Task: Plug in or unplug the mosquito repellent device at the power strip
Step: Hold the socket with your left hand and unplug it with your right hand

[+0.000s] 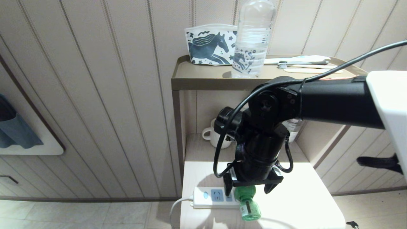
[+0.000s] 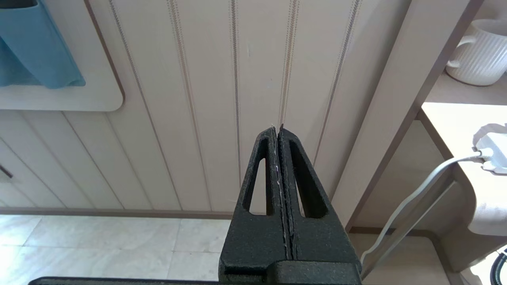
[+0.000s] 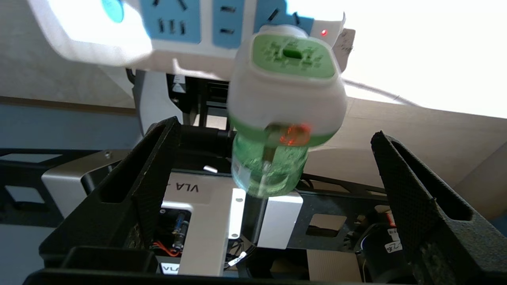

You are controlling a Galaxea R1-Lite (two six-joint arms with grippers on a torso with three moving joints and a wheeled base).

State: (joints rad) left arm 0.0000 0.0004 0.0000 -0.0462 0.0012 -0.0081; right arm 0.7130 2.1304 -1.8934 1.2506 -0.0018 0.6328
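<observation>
The mosquito repellent device [image 1: 248, 205], a white head with a green face and a translucent green bottle, sits plugged into the power strip [image 1: 212, 196] on the white tabletop [image 1: 302, 203]. My right gripper [image 1: 248, 190] hangs directly over it, open. In the right wrist view the device [image 3: 285, 91] stands between the spread fingers [image 3: 158, 158] without touching either, and an orange-red light glows inside it. The power strip [image 3: 190, 27] shows light-blue sockets and a small red lamp. My left gripper [image 2: 279, 128] is shut on nothing, parked off to the side facing the wall panelling.
A shelf [image 1: 203, 79] behind the table carries a clear water bottle [image 1: 252, 38], a horse-print pouch [image 1: 210, 44] and toothbrushes [image 1: 305, 63]. A white mug [image 1: 214, 133] stands on the lower level. The strip's white cord [image 1: 176, 206] drops off the table's left edge.
</observation>
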